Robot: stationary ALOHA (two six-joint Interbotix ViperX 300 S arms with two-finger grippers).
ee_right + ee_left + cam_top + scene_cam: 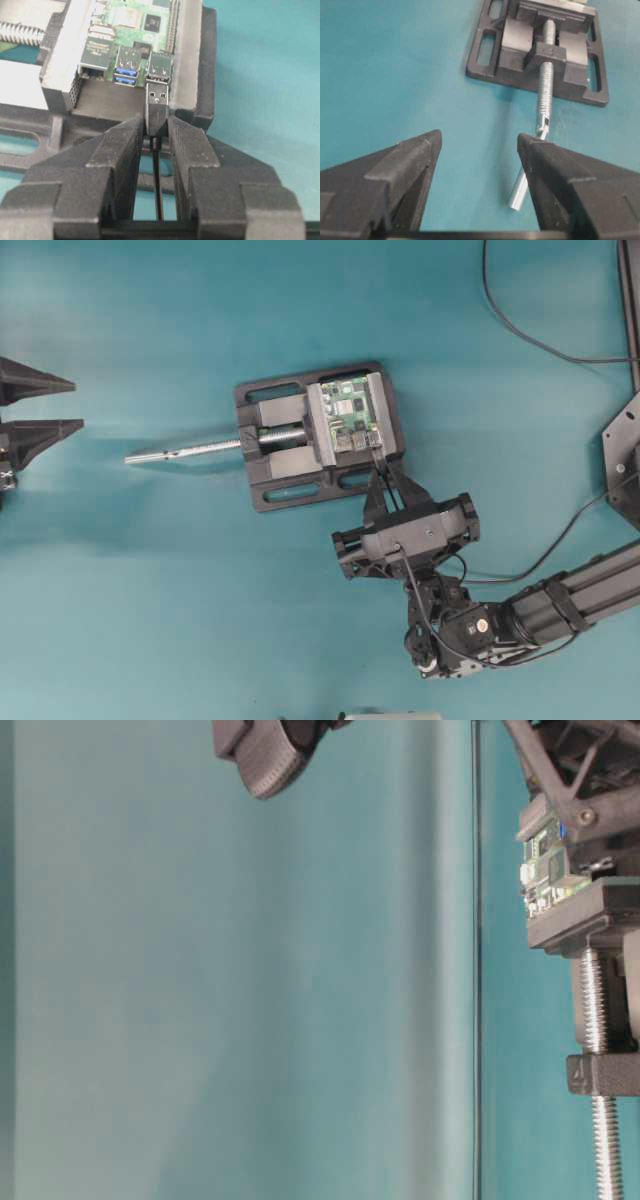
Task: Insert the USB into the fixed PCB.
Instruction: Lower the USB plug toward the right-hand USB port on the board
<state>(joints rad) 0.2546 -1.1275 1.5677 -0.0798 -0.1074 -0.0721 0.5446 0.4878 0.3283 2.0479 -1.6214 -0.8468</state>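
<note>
Closest to you in the right wrist view, the right gripper (156,131) has its two black fingers (122,150) squeezed on the USB (157,107). The silver tip of the plug sits just in front of a silver port on the fixed PCB (135,25), right at the opening, beside the two blue ports. It is not in yet. The little green board is clamped in the black vise (275,478). Its cable (158,190) runs back between the fingers. Far off on the left, your left gripper (479,150) holds nothing, its jaws wide apart, pointing at the vise's silver screw rod (545,90).
</note>
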